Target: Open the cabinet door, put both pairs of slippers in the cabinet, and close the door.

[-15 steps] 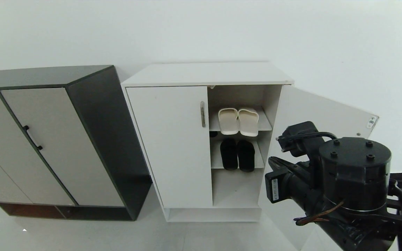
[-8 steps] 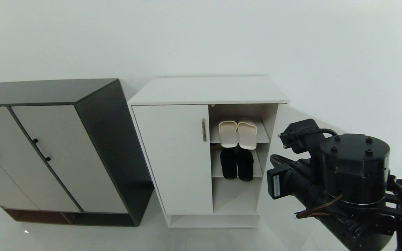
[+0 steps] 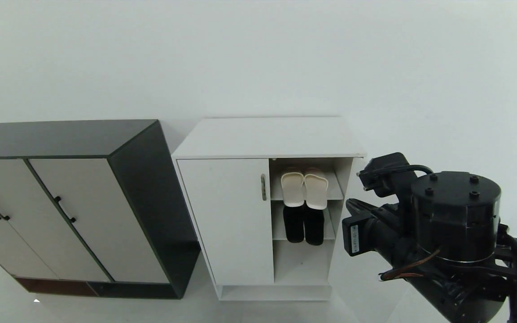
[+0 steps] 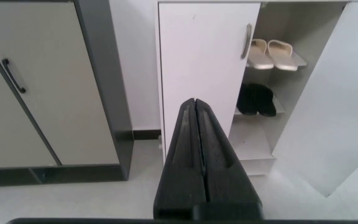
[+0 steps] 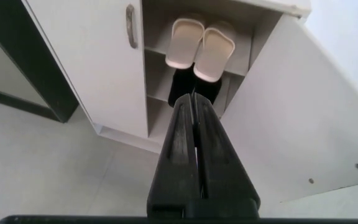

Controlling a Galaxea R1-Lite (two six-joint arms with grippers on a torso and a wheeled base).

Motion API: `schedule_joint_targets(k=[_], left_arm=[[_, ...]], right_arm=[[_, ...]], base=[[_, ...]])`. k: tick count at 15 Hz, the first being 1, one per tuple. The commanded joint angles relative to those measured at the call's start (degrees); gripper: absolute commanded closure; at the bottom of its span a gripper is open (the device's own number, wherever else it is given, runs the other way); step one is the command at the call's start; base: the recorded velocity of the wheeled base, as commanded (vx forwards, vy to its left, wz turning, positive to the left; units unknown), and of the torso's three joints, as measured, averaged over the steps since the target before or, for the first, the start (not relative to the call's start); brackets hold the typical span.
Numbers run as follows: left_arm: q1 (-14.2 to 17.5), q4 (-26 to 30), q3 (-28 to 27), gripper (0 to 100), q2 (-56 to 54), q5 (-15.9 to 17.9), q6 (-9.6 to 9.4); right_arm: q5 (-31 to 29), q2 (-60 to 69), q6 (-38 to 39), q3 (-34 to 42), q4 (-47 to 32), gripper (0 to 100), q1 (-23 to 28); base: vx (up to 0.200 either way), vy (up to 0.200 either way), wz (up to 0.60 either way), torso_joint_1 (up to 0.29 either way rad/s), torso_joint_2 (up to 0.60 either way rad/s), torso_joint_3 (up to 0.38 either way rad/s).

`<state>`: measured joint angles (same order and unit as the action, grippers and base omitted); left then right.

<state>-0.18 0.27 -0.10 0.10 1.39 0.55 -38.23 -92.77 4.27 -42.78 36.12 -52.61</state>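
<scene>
Cabinet (image 3: pixel 225 220) in the head view shows its right half open, white slippers (image 3: pixel 304 190) shelved directly above black slippers (image 3: pixel 303 224). Left wrist view: the left hand (image 4: pixel 194 104), fingers pressed together and empty, is well short of the cabinet. Right wrist view: the right hand (image 5: pixel 193 99), likewise closed on nothing, has both pairs beyond its fingertips and the open door (image 5: pixel 291 118) beside it

White cabinet (image 3: pixel 222 224) matt smooth laminate board, its handle (image 3: pixel 263 187) brushed metal — cream slippers (image 3: pixel 292 190) smooth rubbery foam, black slippers (image 3: pixel 293 226) matt, soft-looking — dark cabinet (image 3: pixel 151 188) semi-gloss side panel, floor (image 3: pixel 106 309) smooth sheeny tile.
</scene>
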Motion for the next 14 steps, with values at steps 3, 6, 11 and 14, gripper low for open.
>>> schedule_joint_targets(k=[3,6,11,14], left_arm=[[0.0,0.0,0.0,100,0.1,0.0,0.07],[0.0,0.0,0.0,100,0.1,0.0,0.07],[0.0,0.0,0.0,100,0.1,-0.1,0.15],[0.0,0.0,0.0,100,0.1,0.0,0.07]], right_arm=[[0.0,0.2,-0.2,0.5,0.0,100,0.1],[0.0,0.0,-0.2,0.9,0.0,100,0.1],[0.0,-0.8,-0.3,1.6,-0.1,100,0.2],[0.1,-0.8,-0.6,1.5,-0.1,100,0.3]], base=[[0.0,0.0,0.0,0.256,-0.57,-0.323],[0.0,0.0,0.0,0.093,-0.23,-0.129],[0.0,0.0,-0.12,0.007,-0.01,-0.009],[0.0,0.0,-0.6,0.002,-0.01,0.002]])
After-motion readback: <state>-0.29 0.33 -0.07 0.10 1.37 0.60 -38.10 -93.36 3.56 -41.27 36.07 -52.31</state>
